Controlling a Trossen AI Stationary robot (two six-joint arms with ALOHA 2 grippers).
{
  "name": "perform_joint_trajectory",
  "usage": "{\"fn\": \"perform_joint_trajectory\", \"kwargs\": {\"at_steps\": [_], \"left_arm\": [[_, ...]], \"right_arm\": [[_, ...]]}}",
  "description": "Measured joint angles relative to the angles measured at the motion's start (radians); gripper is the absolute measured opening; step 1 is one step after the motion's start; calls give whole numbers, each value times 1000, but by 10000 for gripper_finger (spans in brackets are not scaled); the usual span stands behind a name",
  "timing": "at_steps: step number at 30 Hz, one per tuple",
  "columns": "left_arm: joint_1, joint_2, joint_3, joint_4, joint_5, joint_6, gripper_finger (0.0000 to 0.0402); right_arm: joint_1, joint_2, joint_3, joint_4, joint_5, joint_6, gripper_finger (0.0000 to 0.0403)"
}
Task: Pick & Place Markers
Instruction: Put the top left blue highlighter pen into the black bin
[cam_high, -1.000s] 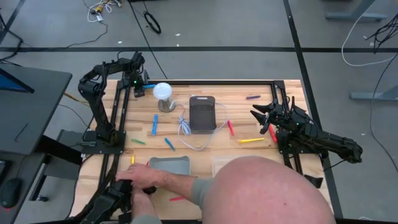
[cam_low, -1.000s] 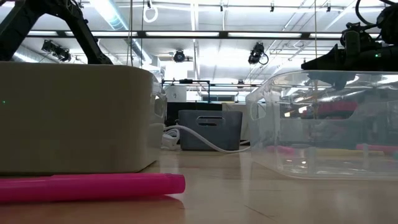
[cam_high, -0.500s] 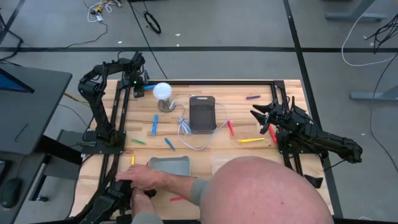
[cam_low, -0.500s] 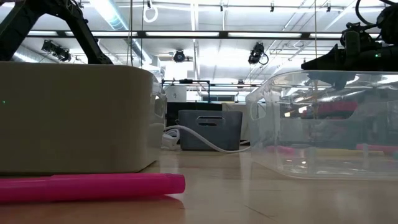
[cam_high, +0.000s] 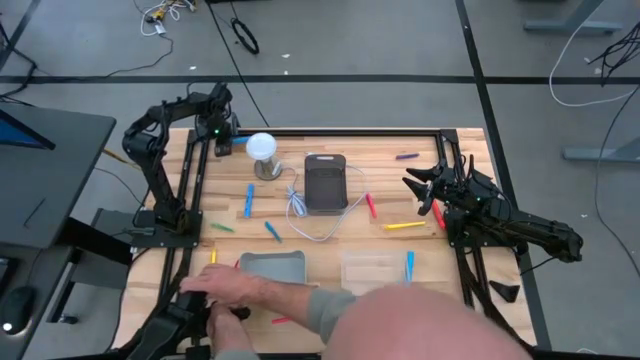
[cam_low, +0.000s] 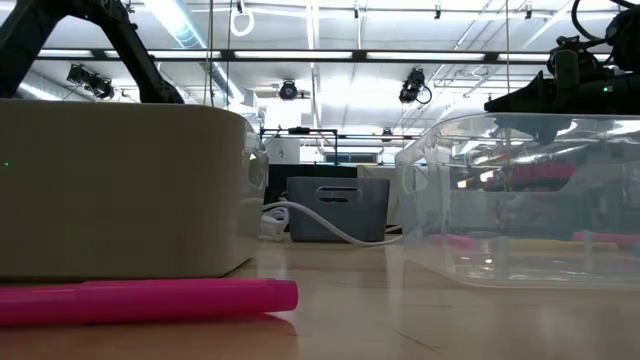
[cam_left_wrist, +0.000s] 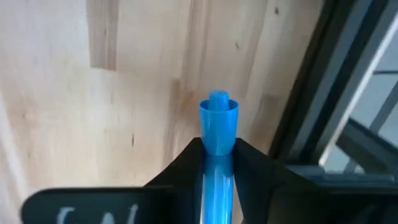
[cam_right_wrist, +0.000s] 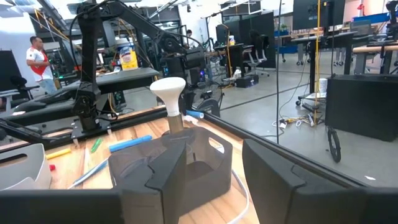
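Observation:
My left gripper (cam_high: 222, 140) stands at the table's far left corner, pointing down, shut on a blue marker (cam_left_wrist: 217, 121). Other markers lie flat on the wood: blue (cam_high: 249, 199), blue (cam_high: 273, 230), green (cam_high: 222, 228), red (cam_high: 371, 206), yellow (cam_high: 404, 226), purple (cam_high: 406, 156), and a pink one (cam_low: 150, 300) at the near edge. One blue marker (cam_high: 410, 264) lies in the clear container (cam_high: 375, 268). My right gripper (cam_high: 425, 190) waits open and level at the right, touching nothing. My left gripper pinches the blue marker between its two fingers (cam_left_wrist: 249, 165), behind the capped end (cam_left_wrist: 217, 115), which sticks out past them. The fingers come from above, pointing down, and lie across the marker. The marker stays about level; whether it is clear of the wood I cannot tell.
A grey tray (cam_high: 272, 266) and the clear container stand near the front edge. A person's arm and hand (cam_high: 225, 285) reach in at the near left. A white lamp-like thing (cam_high: 262, 148), a dark box (cam_high: 325, 182) and a white cable (cam_high: 300, 210) sit mid-table.
The person's head has drawn back toward the table's near edge, uncovering the clear container and the blue marker in it.

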Motion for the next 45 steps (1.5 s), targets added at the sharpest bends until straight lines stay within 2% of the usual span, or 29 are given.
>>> {"fn": "perform_joint_trajectory", "kwargs": {"at_steps": [18, 28, 36, 45], "left_arm": [[0, -168, 1, 7, -17, 27, 71], [2, -256, 2, 95, 1, 69, 70], [2, -300, 3, 282, 70, 118, 69], [-23, -302, 3, 646, 198, 208, 69]], "right_arm": [[0, 0, 0, 0, -53, 0, 159], [0, 0, 0, 0, -53, 0, 159], [0, 0, 0, 0, -53, 0, 159], [0, 0, 0, 0, -52, 0, 159]]}}
